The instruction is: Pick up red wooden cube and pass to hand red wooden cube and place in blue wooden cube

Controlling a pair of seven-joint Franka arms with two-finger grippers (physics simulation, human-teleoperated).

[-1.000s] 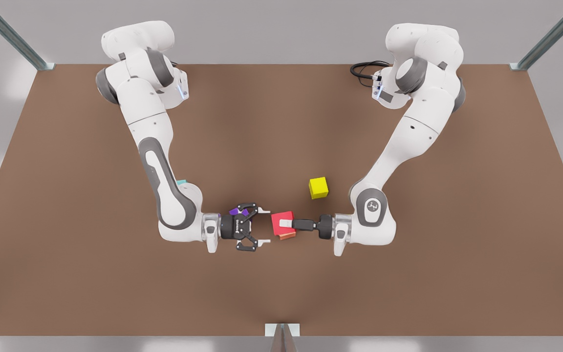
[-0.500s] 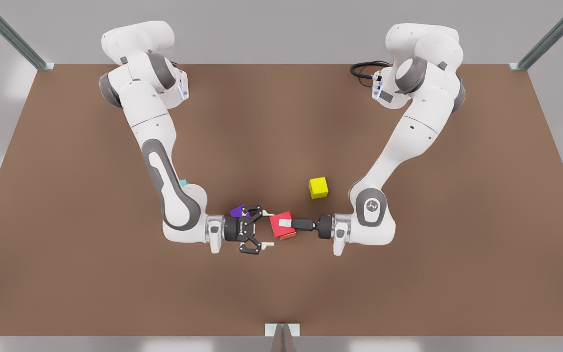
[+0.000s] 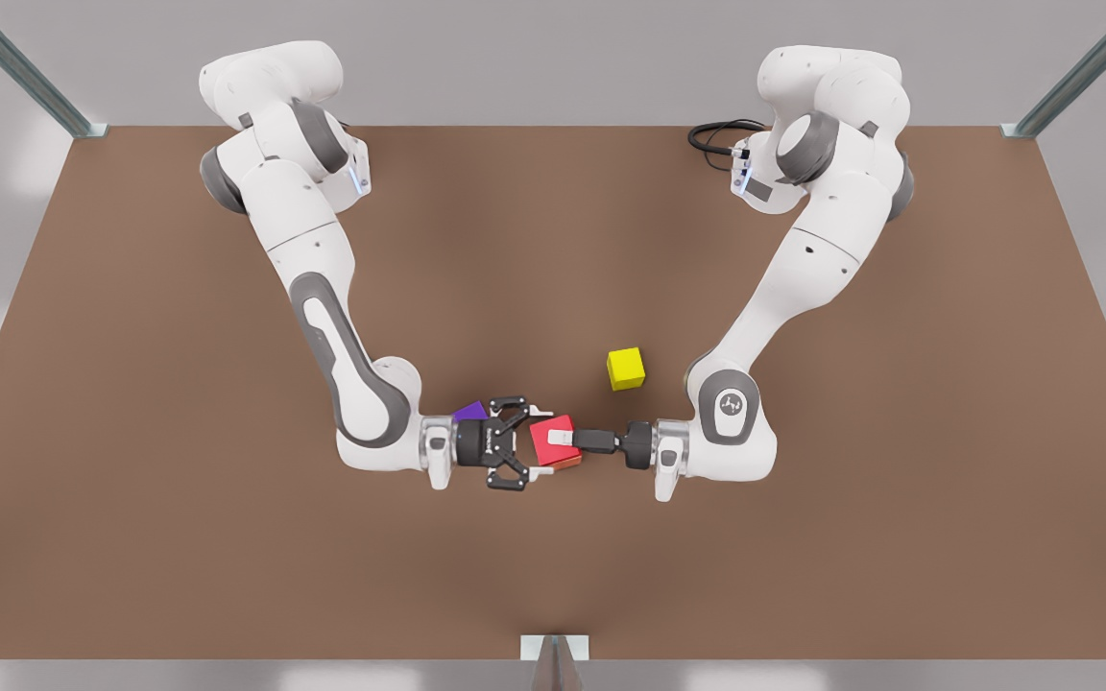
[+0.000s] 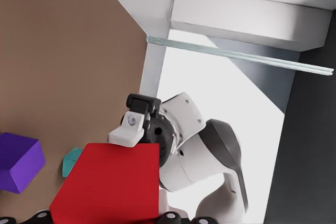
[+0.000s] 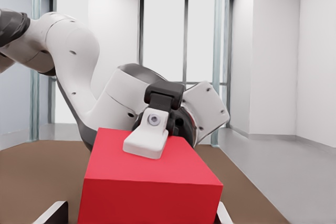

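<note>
The red wooden cube (image 3: 549,444) hangs above the table, level with both grippers. My left gripper (image 3: 565,439), on the arm at the front view's right, is shut on it, one white pad (image 5: 148,141) lying on its upper face. My right gripper (image 3: 536,443) comes from the front view's left and is open. Its fingertips (image 5: 52,211) sit on either side of the red cube (image 5: 149,182). The blue wooden cube (image 4: 71,161) rests on the table beyond the red cube (image 4: 107,187), near the purple cube (image 4: 18,161).
A salmon cube (image 3: 567,464) lies on the table right under the held cube. A yellow cube (image 3: 626,369) sits behind it, toward the left arm. The purple cube (image 3: 469,412) is just behind the right wrist. Brown tabletop (image 3: 553,576) spreads out in front.
My right gripper has slid toward the front view's right, still open, until its fingers reach around the red cube. The left gripper and the cube have stayed put.
</note>
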